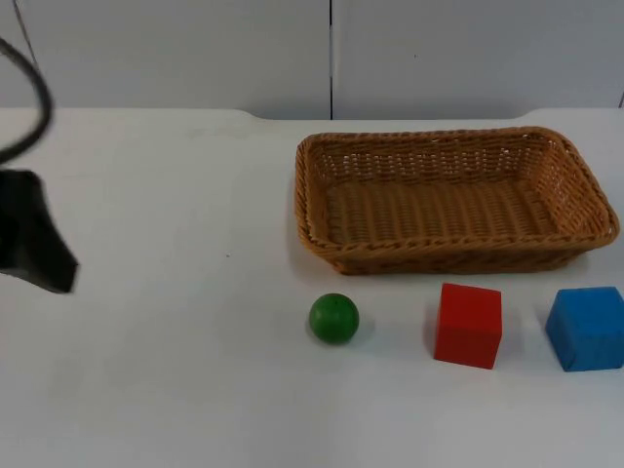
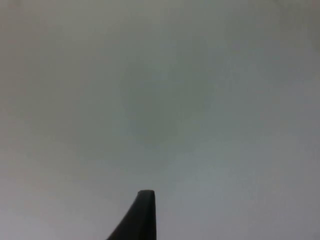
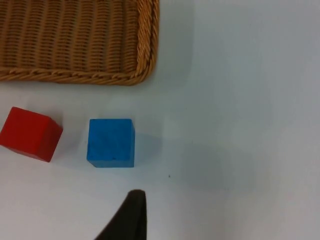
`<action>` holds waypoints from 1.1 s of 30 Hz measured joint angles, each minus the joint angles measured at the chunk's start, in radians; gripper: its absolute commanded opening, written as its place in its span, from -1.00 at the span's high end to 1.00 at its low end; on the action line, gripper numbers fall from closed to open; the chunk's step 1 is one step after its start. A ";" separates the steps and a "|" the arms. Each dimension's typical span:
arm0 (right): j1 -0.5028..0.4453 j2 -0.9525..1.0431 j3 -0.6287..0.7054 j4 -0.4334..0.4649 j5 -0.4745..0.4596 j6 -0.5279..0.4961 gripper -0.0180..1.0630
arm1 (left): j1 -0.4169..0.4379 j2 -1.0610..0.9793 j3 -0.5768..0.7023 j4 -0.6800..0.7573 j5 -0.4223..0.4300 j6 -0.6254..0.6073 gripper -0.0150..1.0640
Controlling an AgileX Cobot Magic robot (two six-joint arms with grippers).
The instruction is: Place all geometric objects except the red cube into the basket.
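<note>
The woven wicker basket [image 1: 450,200] sits in the upper right of the top view with nothing in it, and along its front edge, a little apart from it, stand a green ball [image 1: 334,318], a red cube [image 1: 468,325] and a blue cube [image 1: 587,328] in a row from centre to far right. The left gripper [image 1: 34,244] hangs at the far left edge of that view, well apart from everything, over bare white table [image 1: 175,370]; I cannot tell if it is open or shut. The right gripper [image 3: 131,215] hovers above the blue cube, and its state I cannot tell either. Nothing is packed yet. The worry I see: the red cube stands just beside the blue one, so a finger coming down on that side could knock or catch it, and the ball may roll off if nudged
</note>
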 measured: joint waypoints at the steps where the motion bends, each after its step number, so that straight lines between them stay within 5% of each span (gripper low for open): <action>1: 0.000 0.000 0.000 0.000 0.000 0.000 -0.98 | -0.029 0.042 -0.012 0.000 -0.015 -0.008 -0.84; 13: 0.000 0.000 0.000 0.000 -0.002 0.000 -0.98 | -0.305 0.389 -0.289 0.062 -0.047 -0.095 -0.84; 21: 0.000 0.000 0.000 0.000 -0.006 0.000 -0.98 | -0.477 0.605 -0.517 0.257 -0.025 -0.269 -0.84; 33: 0.000 0.002 0.000 0.000 -0.014 -0.002 -0.98 | -0.529 0.798 -0.644 0.317 -0.035 -0.356 -0.84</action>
